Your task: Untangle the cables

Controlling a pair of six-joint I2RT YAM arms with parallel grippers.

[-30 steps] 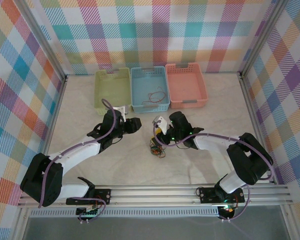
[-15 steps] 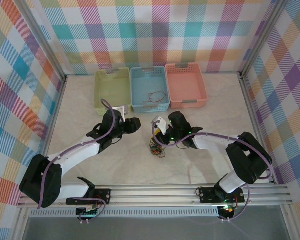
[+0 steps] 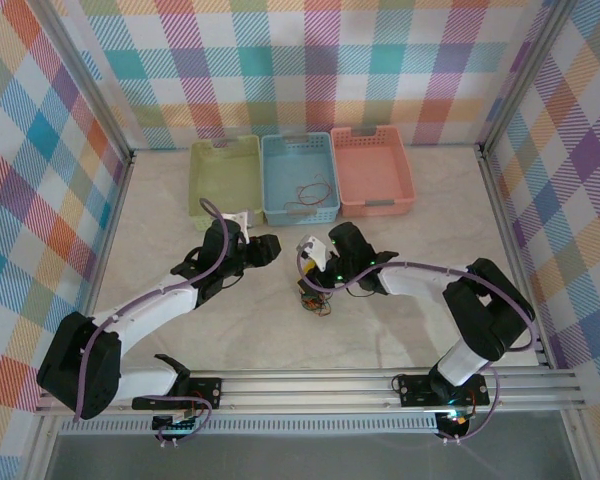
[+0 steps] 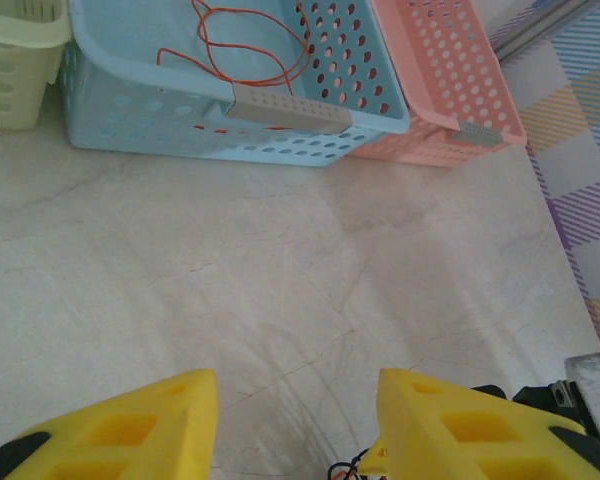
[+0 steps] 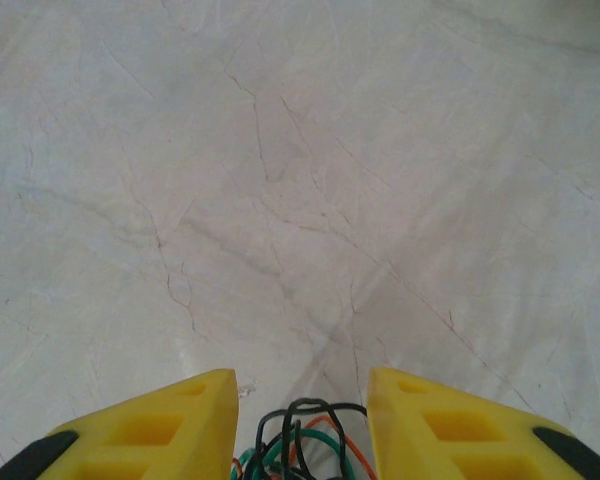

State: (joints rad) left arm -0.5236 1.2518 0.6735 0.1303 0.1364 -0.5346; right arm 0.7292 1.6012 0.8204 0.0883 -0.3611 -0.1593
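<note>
Shifting leftward: right tool (image 5: 300, 400) over cables (image 5: 298, 440).

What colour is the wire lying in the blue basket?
Orange-red: the wire in the blue basket shows clearest in the left wrist view.

Right gripper (image 5: 300, 382): two yellow fingers (image 5: 155, 428) stand apart with a clear gap between them. In that gap, low between the fingers, sits a bunch of thin cables (image 5: 298, 437), with black, green and orange loops overlapping. Contact with either pad cannot be confirmed. Ahead of the fingertips lies a pale, veined table surface (image 5: 300, 150).
</note>
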